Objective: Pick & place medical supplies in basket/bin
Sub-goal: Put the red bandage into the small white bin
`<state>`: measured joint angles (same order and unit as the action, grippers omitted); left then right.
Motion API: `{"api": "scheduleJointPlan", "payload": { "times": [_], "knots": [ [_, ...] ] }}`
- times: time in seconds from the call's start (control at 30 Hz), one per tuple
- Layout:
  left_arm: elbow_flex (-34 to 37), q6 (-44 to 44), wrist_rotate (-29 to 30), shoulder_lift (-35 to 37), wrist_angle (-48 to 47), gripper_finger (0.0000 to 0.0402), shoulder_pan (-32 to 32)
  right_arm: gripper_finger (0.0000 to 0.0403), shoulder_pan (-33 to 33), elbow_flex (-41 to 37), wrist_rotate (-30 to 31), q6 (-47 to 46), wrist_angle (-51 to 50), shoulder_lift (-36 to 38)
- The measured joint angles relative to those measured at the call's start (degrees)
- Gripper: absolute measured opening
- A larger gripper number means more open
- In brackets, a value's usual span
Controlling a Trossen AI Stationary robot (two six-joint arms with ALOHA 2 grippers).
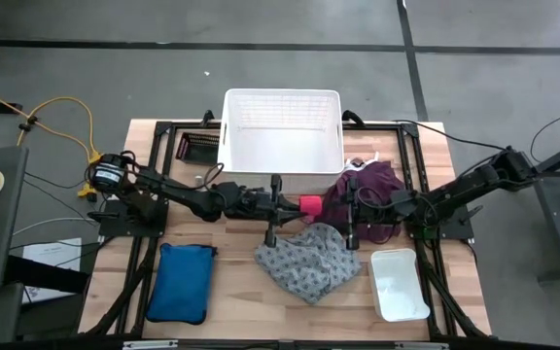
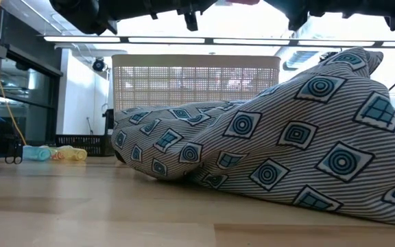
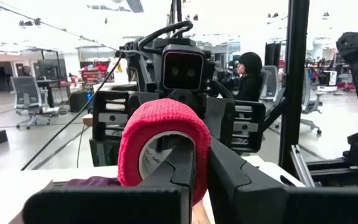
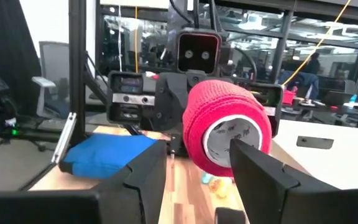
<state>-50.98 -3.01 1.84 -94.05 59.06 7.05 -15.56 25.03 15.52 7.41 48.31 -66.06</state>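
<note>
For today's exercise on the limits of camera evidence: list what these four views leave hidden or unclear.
- Low view: grey patterned cloth fills the middle and right, hiding the table behind it.
- Low view: both grippers are cut off by the top edge.
- Small black block and clear bottle: not identifiable anywhere.

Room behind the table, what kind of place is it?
Probably an open-plan lab or workshop office: office chairs, strip ceiling lights, and a person seated at a desk behind the wooden table.
</note>
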Motion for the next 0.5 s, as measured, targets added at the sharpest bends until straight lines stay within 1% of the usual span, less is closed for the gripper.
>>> {"api": "scheduleJointPlan", "payload": {
  "times": [0.37,0.5],
  "knots": [
    [0.0,0.0,0.0,0.1,0.2,0.0016,0.0,0.0167,1.1,0.0,-1.4,0.2,0.9,-0.2],
    [0.0,0.0,0.0,0.1,0.2,0.0016,0.0,0.0167,2.4,-0.1,-4.6,0.0,5.4,-2.7]
  ]
}}
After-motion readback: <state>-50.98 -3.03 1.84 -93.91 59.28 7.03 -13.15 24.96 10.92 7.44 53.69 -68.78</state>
